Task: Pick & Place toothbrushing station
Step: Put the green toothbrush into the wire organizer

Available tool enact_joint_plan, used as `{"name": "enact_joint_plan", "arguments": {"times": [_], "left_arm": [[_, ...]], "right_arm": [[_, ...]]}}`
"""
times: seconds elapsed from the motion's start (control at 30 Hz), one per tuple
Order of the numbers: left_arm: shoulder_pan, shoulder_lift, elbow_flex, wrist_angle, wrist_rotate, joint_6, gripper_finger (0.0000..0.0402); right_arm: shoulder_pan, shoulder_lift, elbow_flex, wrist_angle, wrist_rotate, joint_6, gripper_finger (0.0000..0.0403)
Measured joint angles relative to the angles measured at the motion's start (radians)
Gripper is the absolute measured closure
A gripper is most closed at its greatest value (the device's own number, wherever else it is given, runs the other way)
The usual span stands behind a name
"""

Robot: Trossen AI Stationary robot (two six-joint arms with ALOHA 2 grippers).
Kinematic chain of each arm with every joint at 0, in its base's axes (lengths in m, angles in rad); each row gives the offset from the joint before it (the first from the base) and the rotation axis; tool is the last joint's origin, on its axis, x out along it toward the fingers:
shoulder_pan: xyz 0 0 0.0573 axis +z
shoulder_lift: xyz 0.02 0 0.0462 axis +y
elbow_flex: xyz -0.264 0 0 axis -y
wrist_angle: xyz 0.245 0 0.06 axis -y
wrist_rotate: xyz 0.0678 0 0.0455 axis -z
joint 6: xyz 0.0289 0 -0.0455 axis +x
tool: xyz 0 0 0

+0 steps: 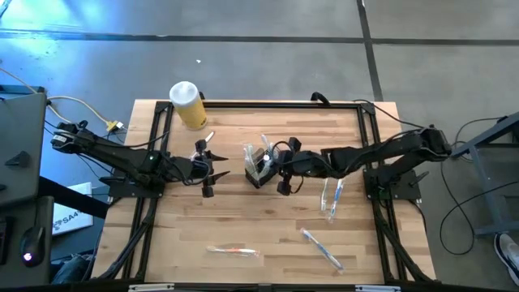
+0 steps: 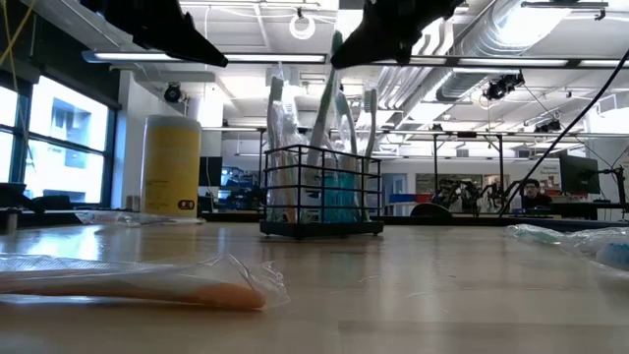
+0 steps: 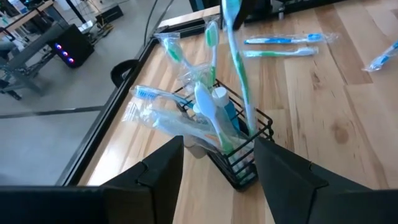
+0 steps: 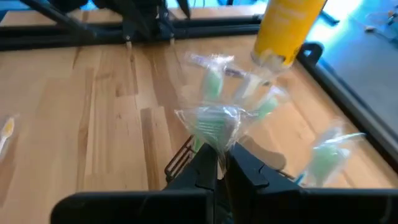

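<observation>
A: Where does the toothbrushing station (image 1: 258, 170) sit?

B: Near the middle of the desk (image 1: 259, 235), upright, in the high view. The right claw (image 1: 280, 166) is just at its 3 o'clock side, the left claw (image 1: 212, 173) a little apart at its 9 o'clock.

A: And the claws themselves?

B: The left claw's fingers (image 3: 155, 171) stand apart, with the caddy seen between them farther off; they hold nothing. The right claw's fingers (image 4: 205, 165) are pressed together, right by a wrapped green toothbrush (image 4: 214, 121) that stands in the caddy. Whether they pinch its wrapper I cannot tell.

A: What else lies about?

B: A yellow jar (image 1: 188, 104) with a white lid at the caddy's 11 o'clock, near the desk's far edge. Wrapped brushes lie loose: an orange one (image 1: 233, 251) at 7 o'clock, a blue one (image 1: 322, 247) at 5 o'clock, a pair (image 1: 332, 197) at 4 o'clock.

A: Anything hard to make out?

B: In the low view both arms are cut off at the top, so the claws barely show. In the right wrist view the caddy is mostly hidden behind the fingers and blurred wrappers. How many brushes it holds I cannot count.
</observation>
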Motion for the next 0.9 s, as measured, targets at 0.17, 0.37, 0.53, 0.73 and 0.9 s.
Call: {"name": "enact_joint_plan", "arguments": {"times": [0.17,0.37,0.53,0.73,0.9], "left_arm": [[0.000,0.000,0.000,-0.002,-0.002,0.000,0.0213],[0.000,0.000,0.000,-0.002,-0.002,0.000,0.0213],[0.000,0.000,0.000,-0.002,-0.002,0.000,0.0213],[0.000,0.000,0.000,-0.004,-0.002,0.000,0.0213],[0.000,0.000,0.000,0.001,-0.004,0.048,0.0213]], "right_arm": [[-0.023,0.071,0.000,0.076,-0.052,-0.034,0.0397],[-0.031,0.100,0.000,0.090,-0.094,-0.055,0.0397],[-0.043,0.101,0.000,0.070,-0.098,-0.037,0.0397],[-0.061,0.102,0.000,0.047,-0.098,-0.004,0.0397],[-0.062,0.103,0.000,0.039,-0.096,-0.004,0.0397]]}}
